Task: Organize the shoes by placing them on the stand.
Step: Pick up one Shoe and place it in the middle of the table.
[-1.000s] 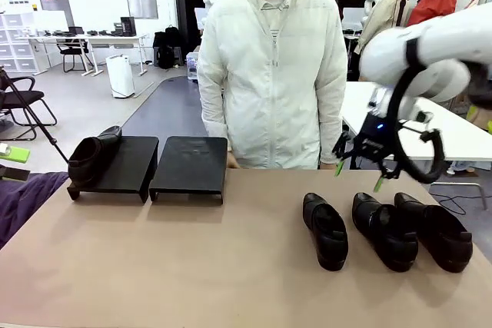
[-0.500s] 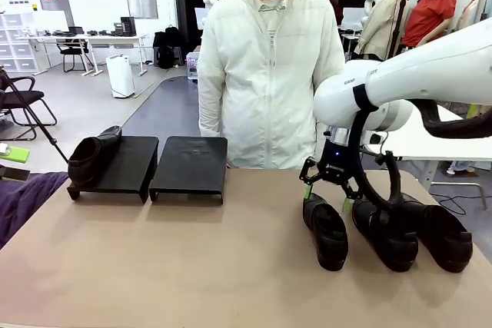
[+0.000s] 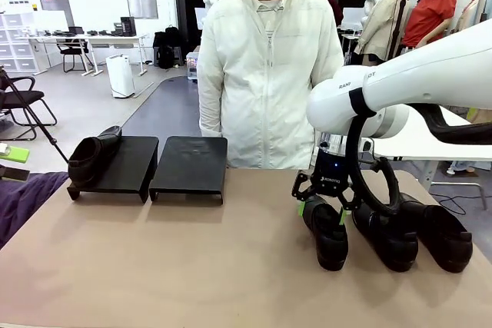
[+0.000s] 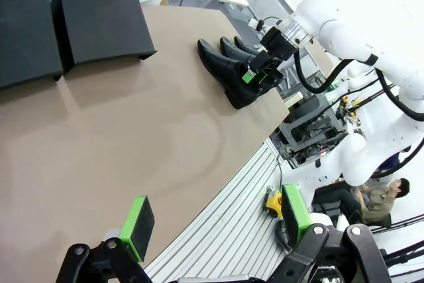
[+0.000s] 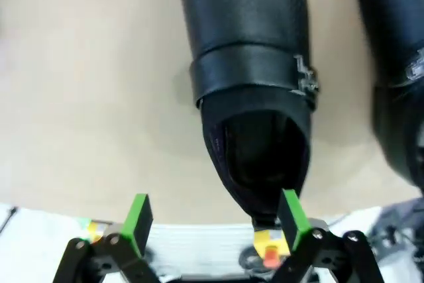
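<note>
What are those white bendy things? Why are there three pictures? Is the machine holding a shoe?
The white things are robot arms. Each ends in a gripper, a simple hand with two green-tipped fingers. The wide picture comes from a camera between the arms, looking across the table at a person in a white jacket. The other two come from little cameras on the arms' wrists, so you look along the fingers. On the table, three black shoes lie in a row at the right and two low black stands sit at the left. A fourth shoe rests on the left stand. The right gripper is at the heel of the leftmost shoe, with its fingers open, so nothing is held yet. The left gripper is open and empty too.
</note>
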Robot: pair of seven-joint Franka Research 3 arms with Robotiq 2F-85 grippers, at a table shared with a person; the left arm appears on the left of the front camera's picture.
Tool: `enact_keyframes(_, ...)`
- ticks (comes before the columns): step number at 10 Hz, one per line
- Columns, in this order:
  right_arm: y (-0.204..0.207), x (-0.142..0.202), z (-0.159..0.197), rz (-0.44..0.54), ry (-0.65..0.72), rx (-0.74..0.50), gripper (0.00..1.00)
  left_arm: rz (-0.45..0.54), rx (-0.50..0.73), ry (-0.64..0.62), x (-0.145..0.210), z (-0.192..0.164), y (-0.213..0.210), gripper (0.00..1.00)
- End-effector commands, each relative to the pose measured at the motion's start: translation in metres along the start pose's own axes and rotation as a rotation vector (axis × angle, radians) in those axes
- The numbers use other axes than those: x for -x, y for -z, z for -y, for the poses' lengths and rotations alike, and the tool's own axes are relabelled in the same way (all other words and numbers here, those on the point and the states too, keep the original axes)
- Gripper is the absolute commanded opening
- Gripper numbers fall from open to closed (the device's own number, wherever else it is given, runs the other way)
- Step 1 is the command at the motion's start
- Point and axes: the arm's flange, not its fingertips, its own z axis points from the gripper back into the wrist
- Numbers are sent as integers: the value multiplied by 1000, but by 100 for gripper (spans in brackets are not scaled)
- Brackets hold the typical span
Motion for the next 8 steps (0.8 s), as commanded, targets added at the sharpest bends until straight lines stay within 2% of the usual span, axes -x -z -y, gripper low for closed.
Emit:
enact_keyframes(1, 7, -1, 3, 24, -114, -23, 100, 13, 15, -6, -1, 3, 0, 100)
enact_keyframes(2, 11, -4, 3, 61, -122, -19, 100, 13, 15, -6, -1, 3, 0, 100)
enact_keyframes(7, 38, -14, -5, 72, -110, -70, 100, 13, 15, -6, -1, 3, 0, 100)
enact_keyframes(8, 38, -17, -5, 108, -68, -59, 41, 13, 15, -6, -1, 3, 0, 100)
